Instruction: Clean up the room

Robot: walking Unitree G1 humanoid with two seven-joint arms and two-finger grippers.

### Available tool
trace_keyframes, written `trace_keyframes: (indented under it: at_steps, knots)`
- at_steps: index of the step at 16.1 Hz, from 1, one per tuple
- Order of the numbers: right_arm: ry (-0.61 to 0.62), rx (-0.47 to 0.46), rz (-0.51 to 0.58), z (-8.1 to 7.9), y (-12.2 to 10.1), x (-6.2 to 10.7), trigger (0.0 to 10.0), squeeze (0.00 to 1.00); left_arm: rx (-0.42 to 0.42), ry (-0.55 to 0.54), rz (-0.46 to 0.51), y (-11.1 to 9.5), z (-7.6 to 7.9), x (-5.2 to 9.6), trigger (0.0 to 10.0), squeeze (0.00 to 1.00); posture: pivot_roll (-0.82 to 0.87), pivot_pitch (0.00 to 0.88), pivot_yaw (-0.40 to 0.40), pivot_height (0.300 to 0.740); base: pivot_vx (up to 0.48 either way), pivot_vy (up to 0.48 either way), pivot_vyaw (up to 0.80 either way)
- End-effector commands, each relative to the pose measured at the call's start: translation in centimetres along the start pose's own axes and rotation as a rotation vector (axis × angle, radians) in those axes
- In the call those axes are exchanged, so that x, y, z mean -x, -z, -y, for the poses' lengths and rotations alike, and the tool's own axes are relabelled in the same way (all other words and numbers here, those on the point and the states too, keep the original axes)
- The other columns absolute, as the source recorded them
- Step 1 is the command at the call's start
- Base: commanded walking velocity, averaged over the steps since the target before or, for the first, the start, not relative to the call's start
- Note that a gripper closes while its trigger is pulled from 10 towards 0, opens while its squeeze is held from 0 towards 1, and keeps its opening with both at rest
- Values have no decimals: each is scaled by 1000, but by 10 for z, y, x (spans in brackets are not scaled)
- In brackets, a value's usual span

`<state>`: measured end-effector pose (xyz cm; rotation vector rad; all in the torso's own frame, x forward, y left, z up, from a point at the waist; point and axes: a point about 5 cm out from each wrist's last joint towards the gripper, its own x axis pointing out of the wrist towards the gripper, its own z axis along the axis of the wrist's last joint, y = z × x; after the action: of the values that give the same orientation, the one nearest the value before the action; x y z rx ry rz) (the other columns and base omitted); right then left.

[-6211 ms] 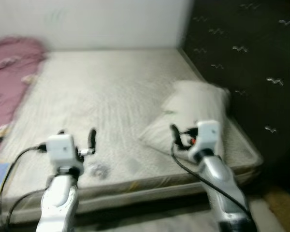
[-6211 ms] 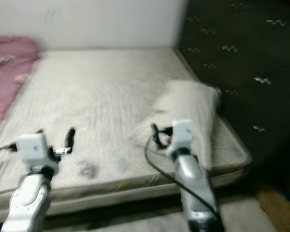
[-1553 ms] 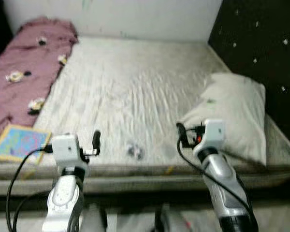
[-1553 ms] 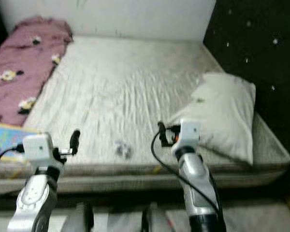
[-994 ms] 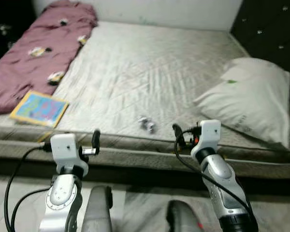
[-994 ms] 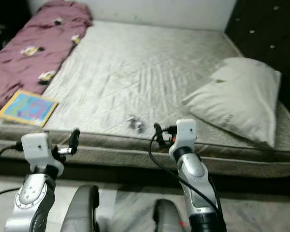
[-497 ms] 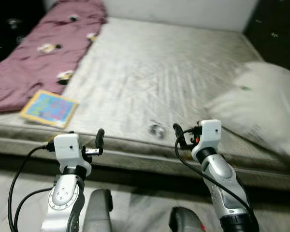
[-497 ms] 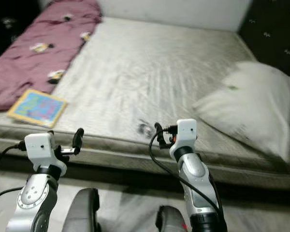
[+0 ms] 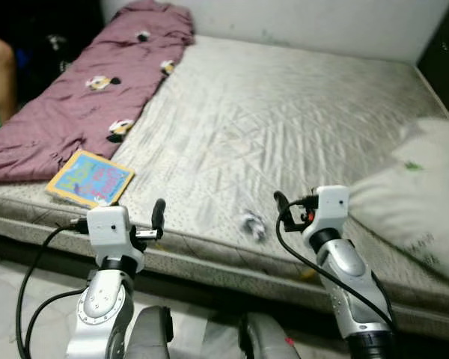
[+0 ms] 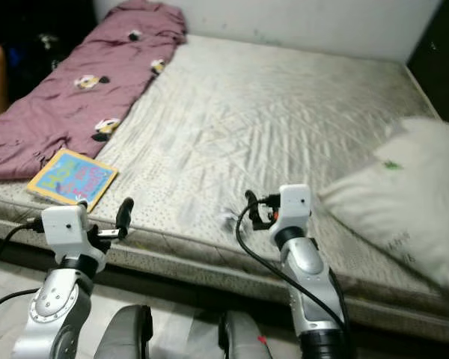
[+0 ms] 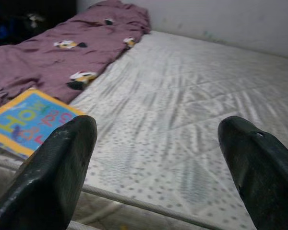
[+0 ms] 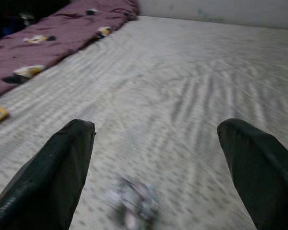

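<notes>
2 silver arms, white wrist blocks, looping black cables, long black fingers.

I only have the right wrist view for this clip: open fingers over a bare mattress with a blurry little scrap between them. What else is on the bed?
Observer: A white pillow lies at the robot's right end of the mattress.
Operator: Anything on the left side?
Observer: A colourful children's book lies near the front edge, next to a maroon blanket.
Operator: And the other arm?
Observer: The left gripper is open, raised in front of the bed edge not far from the book.
</notes>
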<state>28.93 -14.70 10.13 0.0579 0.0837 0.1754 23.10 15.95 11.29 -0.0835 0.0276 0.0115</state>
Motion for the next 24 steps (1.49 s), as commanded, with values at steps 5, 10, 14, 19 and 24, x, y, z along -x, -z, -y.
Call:
trace_keyframes:
  at_steps: [5,10,14,19,24]
  knots:
    - [-20,-11,5,-5,-1,-1,10000,0,-7,-12,-5,-1,-4,1,10000,0,-32,56,-57,606,345,0,0]
    - [-30,-9,-2,-6,-1,-5,10000,0,-17,-33,-31,2,-5,4,10000,0,-10,68,-65,606,125,0,0]
    - [-121,-14,-123,-17,13,-12,10000,0,-43,-105,-101,7,-15,20,10000,0,27,111,-74,606,0,0,0]
    - [-283,22,-211,-42,28,-21,10000,0,-49,-196,-137,5,-28,44,10000,0,82,172,-90,591,0,0,0]
    - [-359,38,-214,-58,34,-23,10000,0,-58,-202,-151,1,-26,52,10000,0,110,197,-95,531,0,0,0]
